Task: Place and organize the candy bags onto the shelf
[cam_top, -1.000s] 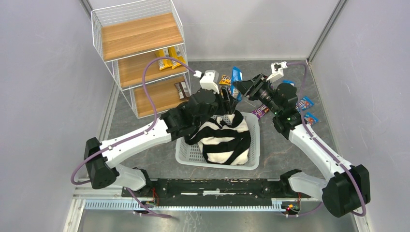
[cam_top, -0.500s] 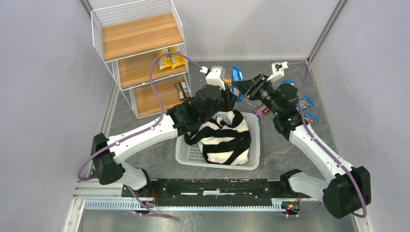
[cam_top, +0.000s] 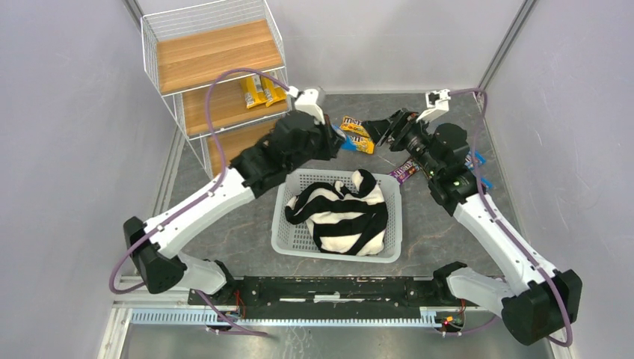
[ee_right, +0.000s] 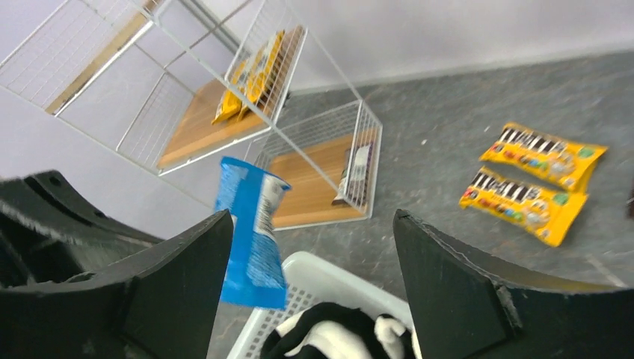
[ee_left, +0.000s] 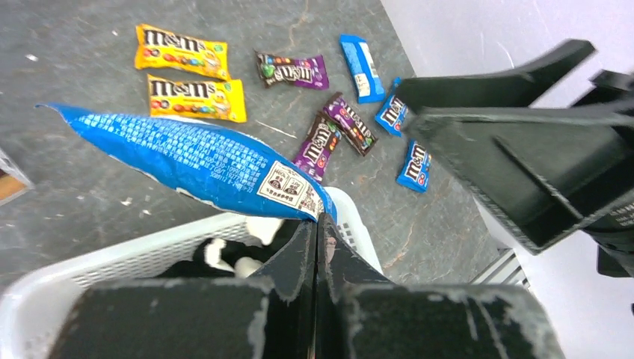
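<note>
- Left arm: stretched forward, wrist past basket far edge, just beside shelf front.
- Left claw: clamped tight on corner of blue candy bag; bag off floor, jutting from fingertips.
- Right arm: extended forward, wrist turned toward left claw.
- Right claw: jaws wide apart, holding nothing.
- Change over last second: left claw closed from part-open; left arm shifted slightly toward shelf. Right claw widened; blue bag now at left claw only.
- Yellow bags on middle board; loose bags on floor.
</note>
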Robot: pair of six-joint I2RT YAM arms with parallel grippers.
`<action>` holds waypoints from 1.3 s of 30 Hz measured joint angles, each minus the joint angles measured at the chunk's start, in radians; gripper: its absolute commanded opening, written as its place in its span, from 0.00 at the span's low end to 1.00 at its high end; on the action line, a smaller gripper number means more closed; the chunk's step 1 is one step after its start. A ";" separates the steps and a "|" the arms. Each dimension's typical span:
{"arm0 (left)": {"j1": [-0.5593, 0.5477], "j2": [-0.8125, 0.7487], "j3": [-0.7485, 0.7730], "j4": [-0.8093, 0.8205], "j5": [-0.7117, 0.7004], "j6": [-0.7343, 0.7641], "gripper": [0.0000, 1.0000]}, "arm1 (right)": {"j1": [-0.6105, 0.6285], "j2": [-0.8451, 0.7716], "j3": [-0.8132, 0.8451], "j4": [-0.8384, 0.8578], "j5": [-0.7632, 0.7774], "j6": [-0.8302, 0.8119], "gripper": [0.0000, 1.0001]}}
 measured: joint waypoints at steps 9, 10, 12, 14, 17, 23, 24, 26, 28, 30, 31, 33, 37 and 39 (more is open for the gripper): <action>0.203 -0.099 0.267 -0.246 0.155 0.128 0.02 | 0.000 -0.147 0.047 -0.085 0.133 -0.183 0.92; 0.225 -0.101 0.321 -0.271 0.169 0.146 0.02 | 0.000 -0.153 0.047 -0.090 0.143 -0.195 0.92; 0.261 -0.101 0.409 -0.309 0.193 0.174 0.02 | 0.000 -0.159 0.047 -0.102 0.165 -0.217 0.92; 0.298 -0.085 0.509 -0.350 0.214 0.200 0.02 | 0.000 -0.159 0.047 -0.120 0.183 -0.237 0.92; 0.350 -0.037 0.668 -0.394 0.231 0.249 0.02 | 0.000 -0.159 0.046 -0.146 0.192 -0.257 0.92; 0.479 0.068 0.818 -0.405 0.330 0.280 0.02 | 0.000 -0.163 0.045 -0.188 0.214 -0.292 0.92; 0.512 0.089 0.828 -0.403 0.364 0.280 0.02 | 0.000 -0.167 0.045 -0.200 0.219 -0.298 0.92; 0.573 0.134 0.840 -0.387 0.431 0.278 0.02 | 0.000 -0.175 0.045 -0.219 0.232 -0.312 0.94; 0.645 0.185 0.844 -0.362 0.507 0.266 0.02 | 0.000 -0.188 0.045 -0.234 0.245 -0.325 0.94; 0.694 0.222 0.844 -0.341 0.557 0.248 0.02 | 0.000 -0.202 0.045 -0.248 0.259 -0.336 0.94; 0.726 0.247 0.844 -0.328 0.594 0.234 0.02 | 0.000 -0.207 0.045 -0.251 0.265 -0.341 0.94; 0.766 0.277 0.838 -0.299 0.651 0.206 0.02 | 0.000 -0.215 0.045 -0.256 0.271 -0.348 0.94; 0.811 0.315 0.826 -0.254 0.742 0.154 0.02 | 0.000 -0.217 0.044 -0.263 0.276 -0.354 0.94; 0.821 0.326 0.824 -0.241 0.772 0.143 0.02 | 0.000 -0.217 0.044 -0.266 0.277 -0.355 0.94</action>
